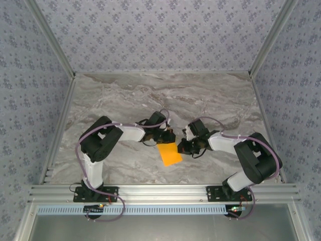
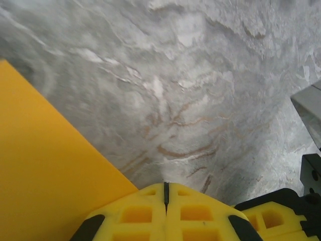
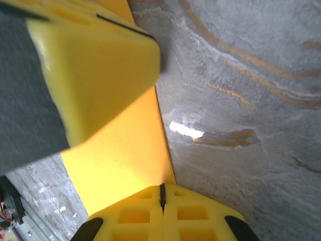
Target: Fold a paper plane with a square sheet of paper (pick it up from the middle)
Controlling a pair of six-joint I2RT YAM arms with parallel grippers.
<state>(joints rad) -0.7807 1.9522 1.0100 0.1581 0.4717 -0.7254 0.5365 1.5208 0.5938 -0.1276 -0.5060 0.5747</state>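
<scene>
The orange sheet of paper point(image 1: 169, 153) lies on the marble table between the two arms, seen from above as a narrow four-sided shape, taller than wide. My left gripper point(image 1: 164, 138) is shut at its upper right corner; in the left wrist view the paper point(image 2: 45, 170) runs under the closed fingertips point(image 2: 165, 187) from the left. My right gripper point(image 1: 181, 146) is shut at the upper right edge, and the paper point(image 3: 125, 150) ends right at its closed tips point(image 3: 161, 188). The paper is most likely pinched between the left jaws. The left finger point(image 3: 95, 65) hangs over the paper.
The marble tabletop point(image 1: 165, 95) stretches open behind the grippers. Patterned walls close off the back and both sides, and a metal rail point(image 1: 165, 191) runs along the near edge by the arm bases. The two grippers stand close together, with the right finger point(image 2: 273, 218) beside the left one.
</scene>
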